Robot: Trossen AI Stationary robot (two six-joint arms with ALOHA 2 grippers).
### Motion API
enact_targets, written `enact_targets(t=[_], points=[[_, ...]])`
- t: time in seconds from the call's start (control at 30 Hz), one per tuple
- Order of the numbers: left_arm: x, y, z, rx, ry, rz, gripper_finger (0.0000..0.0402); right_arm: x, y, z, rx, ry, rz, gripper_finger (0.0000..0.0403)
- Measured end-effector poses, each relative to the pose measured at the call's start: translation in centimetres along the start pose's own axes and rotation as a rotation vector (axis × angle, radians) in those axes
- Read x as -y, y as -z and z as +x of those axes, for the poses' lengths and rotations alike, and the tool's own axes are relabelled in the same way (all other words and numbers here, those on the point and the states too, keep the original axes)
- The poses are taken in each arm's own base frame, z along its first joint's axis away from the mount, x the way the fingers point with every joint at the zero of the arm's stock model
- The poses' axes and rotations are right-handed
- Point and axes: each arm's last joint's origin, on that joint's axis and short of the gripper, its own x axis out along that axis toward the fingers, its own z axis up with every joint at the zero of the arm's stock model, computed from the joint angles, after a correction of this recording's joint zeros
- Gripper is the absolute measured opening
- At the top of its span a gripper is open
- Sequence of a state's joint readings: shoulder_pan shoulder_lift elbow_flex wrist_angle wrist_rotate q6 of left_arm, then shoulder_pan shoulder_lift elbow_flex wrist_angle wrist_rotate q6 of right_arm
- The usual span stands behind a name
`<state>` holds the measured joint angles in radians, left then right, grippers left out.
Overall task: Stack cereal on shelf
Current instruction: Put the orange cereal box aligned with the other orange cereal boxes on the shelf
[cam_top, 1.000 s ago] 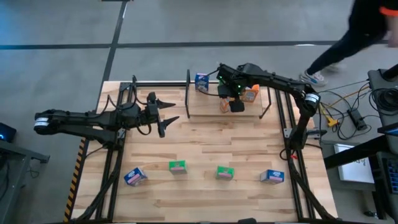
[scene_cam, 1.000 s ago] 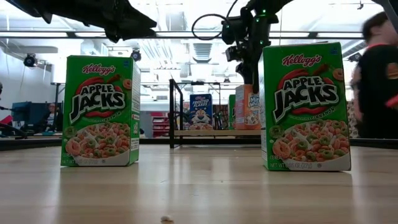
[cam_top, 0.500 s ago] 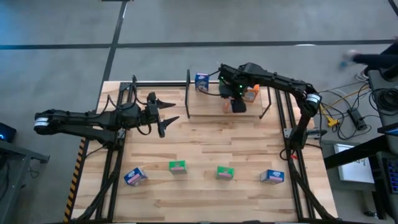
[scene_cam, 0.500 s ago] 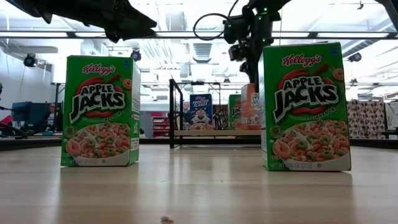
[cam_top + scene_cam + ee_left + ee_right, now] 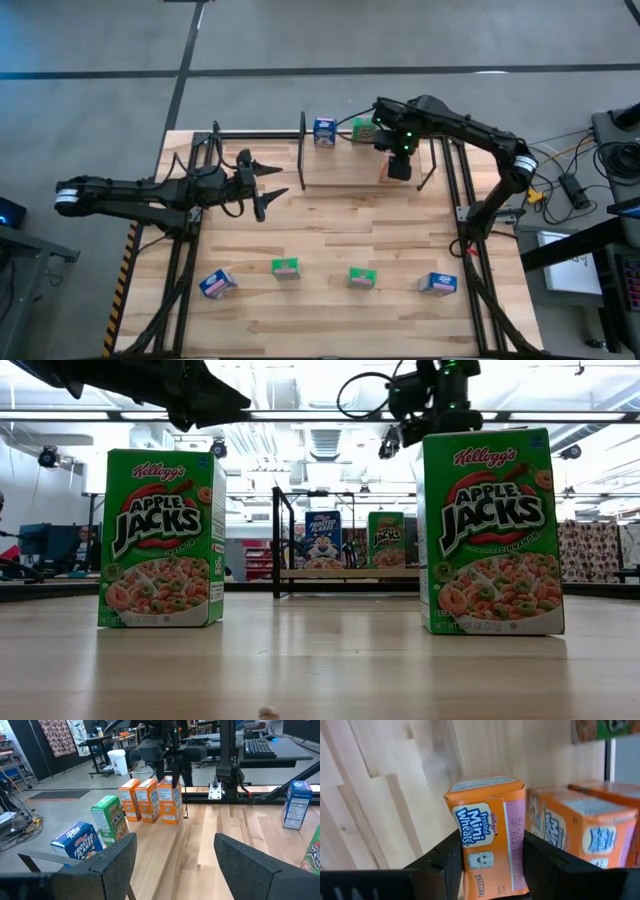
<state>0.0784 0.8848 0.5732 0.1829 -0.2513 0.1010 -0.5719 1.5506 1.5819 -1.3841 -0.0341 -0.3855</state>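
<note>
High view: I log the right gripper (image 5: 398,168) over the shelf (image 5: 340,170), shifted rightward since a second ago; four cardboard boxes line the plank table's (image 5: 330,230) near edge. Left wrist view: left gripper (image 5: 175,862) fingers apart, empty. Right wrist view: dark matte fingers (image 5: 447,857) clamped on a glossy orange box (image 5: 487,845), beside two others

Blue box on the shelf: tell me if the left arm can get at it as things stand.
Probably yes. The left pincer hangs open near the shelf, and the blue box stands at that end, with only the thin black post between.
</note>
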Motion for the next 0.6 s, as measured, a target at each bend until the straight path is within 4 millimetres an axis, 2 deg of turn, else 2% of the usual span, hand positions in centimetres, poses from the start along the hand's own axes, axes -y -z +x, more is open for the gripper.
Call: enact_targets(t=[0.3, 0.6], points=[[0.0, 0.0, 0.0, -0.001, 0.000, -0.001, 0.0249, -0.5, 3.0, 1.0, 0.030, 0.025, 0.040, 0.0157], [0.0, 0.0, 0.0, -0.001, 0.000, -0.005, 0.0249, -0.6, 4.4, 2.0, 0.041, 0.098, 0.049, 0.0159]])
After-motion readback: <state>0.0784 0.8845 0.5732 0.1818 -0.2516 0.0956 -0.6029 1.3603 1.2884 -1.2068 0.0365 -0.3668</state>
